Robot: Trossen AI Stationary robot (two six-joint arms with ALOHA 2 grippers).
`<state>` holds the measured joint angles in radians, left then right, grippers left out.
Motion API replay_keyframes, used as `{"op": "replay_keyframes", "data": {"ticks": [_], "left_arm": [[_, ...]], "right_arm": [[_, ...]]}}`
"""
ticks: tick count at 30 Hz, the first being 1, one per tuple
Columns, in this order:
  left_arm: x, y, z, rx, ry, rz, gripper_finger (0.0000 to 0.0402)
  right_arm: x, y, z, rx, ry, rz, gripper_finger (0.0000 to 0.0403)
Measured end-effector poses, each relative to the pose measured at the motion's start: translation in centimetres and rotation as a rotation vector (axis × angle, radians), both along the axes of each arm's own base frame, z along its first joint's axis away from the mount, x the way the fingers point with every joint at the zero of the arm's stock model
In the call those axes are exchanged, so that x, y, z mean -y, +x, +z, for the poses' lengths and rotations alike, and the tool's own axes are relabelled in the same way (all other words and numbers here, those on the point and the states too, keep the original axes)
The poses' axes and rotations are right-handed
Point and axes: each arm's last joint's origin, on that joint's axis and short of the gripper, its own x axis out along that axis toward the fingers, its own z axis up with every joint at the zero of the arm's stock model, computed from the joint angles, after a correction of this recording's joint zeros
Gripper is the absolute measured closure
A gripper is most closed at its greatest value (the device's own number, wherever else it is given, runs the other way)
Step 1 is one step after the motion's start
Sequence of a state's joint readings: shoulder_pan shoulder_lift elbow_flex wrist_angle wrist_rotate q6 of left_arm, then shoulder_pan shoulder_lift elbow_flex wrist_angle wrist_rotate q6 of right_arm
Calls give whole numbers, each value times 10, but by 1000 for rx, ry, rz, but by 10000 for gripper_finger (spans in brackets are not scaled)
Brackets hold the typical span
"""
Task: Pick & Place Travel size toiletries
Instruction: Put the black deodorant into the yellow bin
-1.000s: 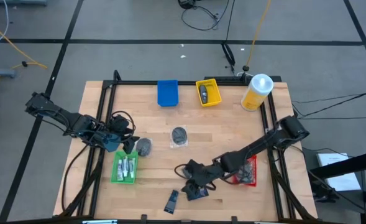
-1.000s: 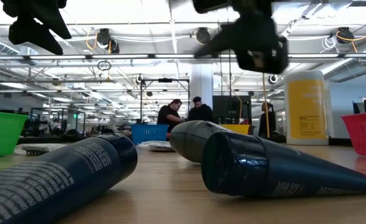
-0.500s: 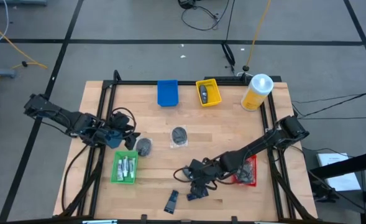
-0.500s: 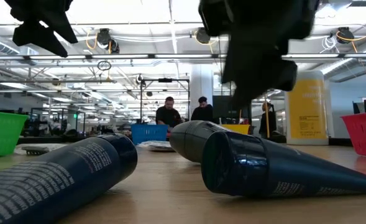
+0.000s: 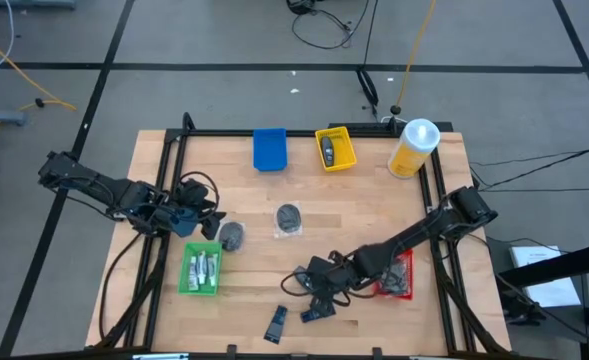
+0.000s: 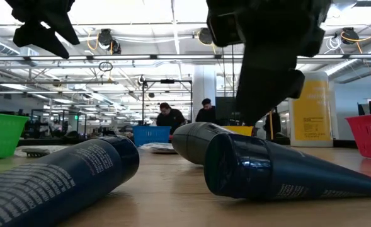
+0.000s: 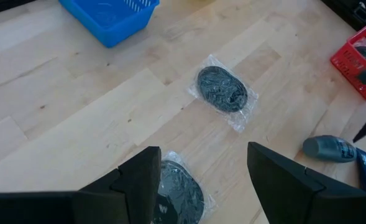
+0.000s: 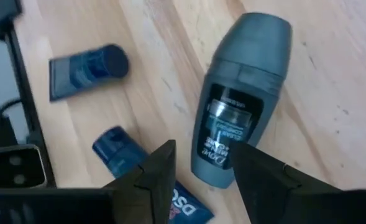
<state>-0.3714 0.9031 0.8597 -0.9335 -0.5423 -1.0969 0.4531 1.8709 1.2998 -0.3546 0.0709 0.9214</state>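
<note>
Our right hand (image 8: 198,171) hovers low over the tabletop (image 5: 374,210) near its front edge, fingers apart on either side of a grey roll-on deodorant (image 8: 238,99) lying flat, not yet gripping it. Two dark blue tubes (image 8: 86,71) lie just beside it. Our left hand (image 7: 201,180) waits open at the left side, above a wrapped dark disc (image 7: 176,199), with another disc (image 7: 222,89) nearby.
</note>
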Motion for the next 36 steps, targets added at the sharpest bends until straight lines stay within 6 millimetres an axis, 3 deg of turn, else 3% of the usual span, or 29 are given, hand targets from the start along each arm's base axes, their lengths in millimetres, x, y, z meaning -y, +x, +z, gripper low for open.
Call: {"op": "replay_keyframes", "data": {"ticks": [8, 17, 32, 36], "left_arm": [[0, 0, 0, 0, 0, 0, 165], [0, 0, 0, -1, 1, -1, 165], [0, 0, 0, -13, 23, -28, 165], [0, 0, 0, -17, 22, -38, 165]], "right_arm": [[5, 1, -3, -51, 101, 1, 190], [12, -4, -22, -45, 162, -149, 137], [21, -10, -41, -116, 108, -351, 186], [26, -11, -39, -123, 57, -296, 206]]}}
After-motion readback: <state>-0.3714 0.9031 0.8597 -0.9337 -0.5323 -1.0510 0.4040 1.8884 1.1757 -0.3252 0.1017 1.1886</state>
